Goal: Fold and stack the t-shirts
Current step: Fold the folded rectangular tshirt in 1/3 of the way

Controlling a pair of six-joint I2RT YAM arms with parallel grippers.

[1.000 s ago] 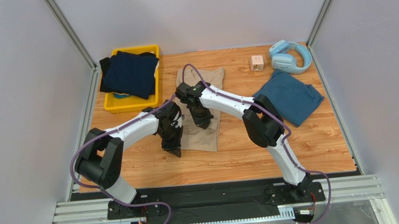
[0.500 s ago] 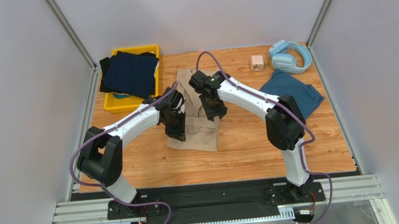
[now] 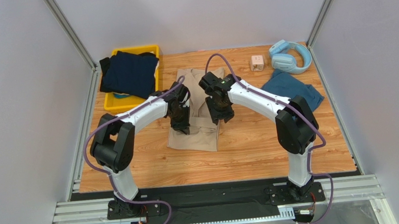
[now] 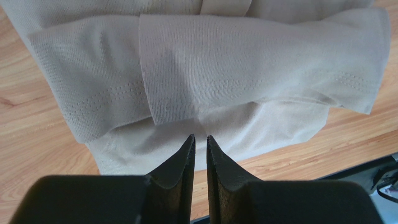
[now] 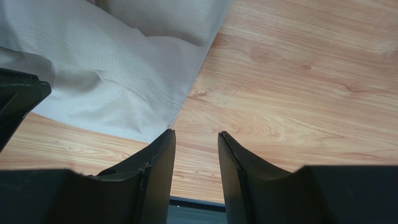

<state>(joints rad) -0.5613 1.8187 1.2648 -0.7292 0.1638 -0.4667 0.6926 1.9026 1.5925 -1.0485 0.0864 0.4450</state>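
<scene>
Three: beige tee, teal tee, navy tee.

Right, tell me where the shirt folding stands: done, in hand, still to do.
Done: the beige t-shirt has its sleeves folded in to a narrow strip. In hand: the left gripper, barely parted, and the right gripper, partly open, hang over it holding nothing. Left: folding it across, then the navy t-shirt draped on the yellow bin; the teal-blue t-shirt is already folded, but no stack yet.

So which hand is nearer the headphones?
Right. The right hand is at the beige shirt's right edge; the left hand is over its left side, farther from the headphones.
</scene>
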